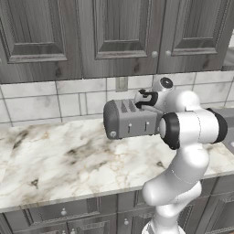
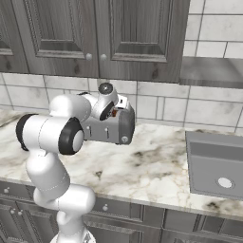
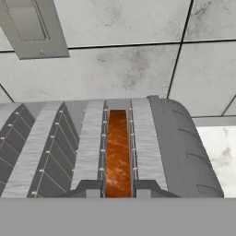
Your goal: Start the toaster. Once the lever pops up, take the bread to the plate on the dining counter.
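The grey toaster (image 1: 130, 121) (image 2: 107, 130) stands on the marble worktop against the tiled wall. My gripper (image 1: 145, 98) (image 2: 114, 112) hangs straight over its top slots. In the hand view the brown bread (image 3: 118, 147) sits upright in the right-hand slot of the toaster (image 3: 175, 147). My gripper (image 3: 118, 188) is shut on the bread, with one dark fingertip (image 3: 90, 188) on each side of the slice's near end. The plate and the dining counter are out of view.
The marble worktop (image 1: 59, 160) stretches wide to the toaster's left. A grey sink basin (image 2: 216, 163) is set into the worktop to the right. Dark wall cabinets (image 1: 114, 32) hang above, and a wall outlet (image 1: 121, 83) sits behind the toaster.
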